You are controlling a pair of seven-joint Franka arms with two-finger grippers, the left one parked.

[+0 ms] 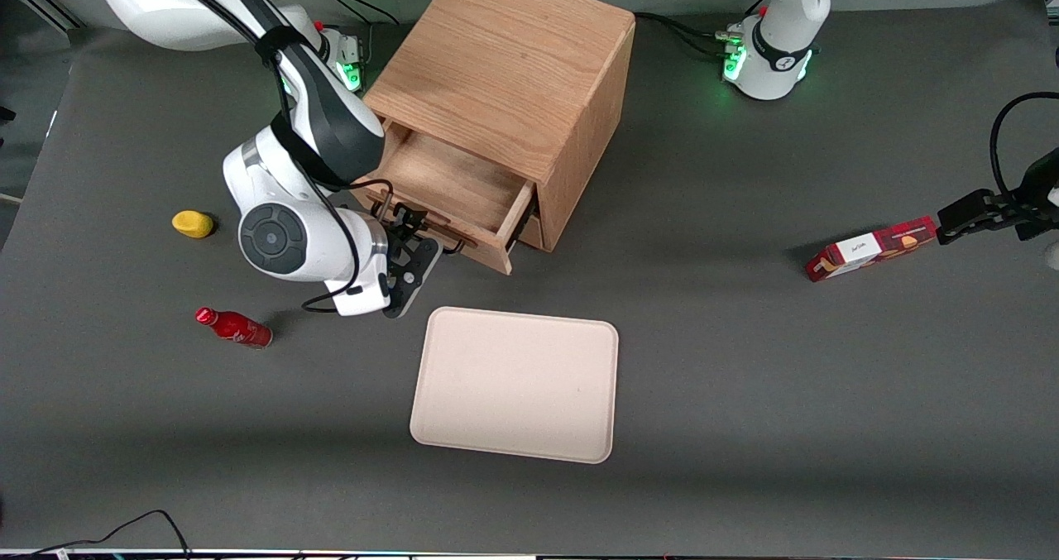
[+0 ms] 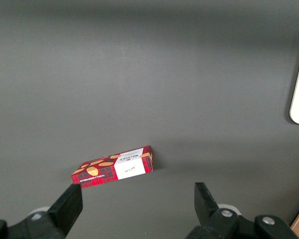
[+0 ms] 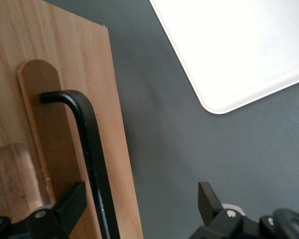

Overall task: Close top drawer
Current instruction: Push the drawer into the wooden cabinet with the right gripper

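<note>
The light oak cabinet (image 1: 505, 55) stands at the middle of the table. Its top drawer (image 1: 447, 184) is pulled out, and its bare wooden inside shows. The drawer's flat front (image 3: 50, 64) carries a thin black wire handle (image 3: 92, 149), which also shows in the front view (image 1: 422, 229). My right gripper (image 1: 414, 237) is open, right at the drawer front and nearer the front camera than it. In the right wrist view the gripper (image 3: 139, 199) has its fingers wide apart, with the handle and the front's edge between them. It holds nothing.
A pale pink tray (image 1: 517, 382) lies nearer the front camera than the cabinet; it shows in the right wrist view (image 3: 239, 45). A yellow object (image 1: 192, 223) and a red bottle (image 1: 234, 327) lie toward the working arm's end. A red box (image 1: 869, 250) lies toward the parked arm's end.
</note>
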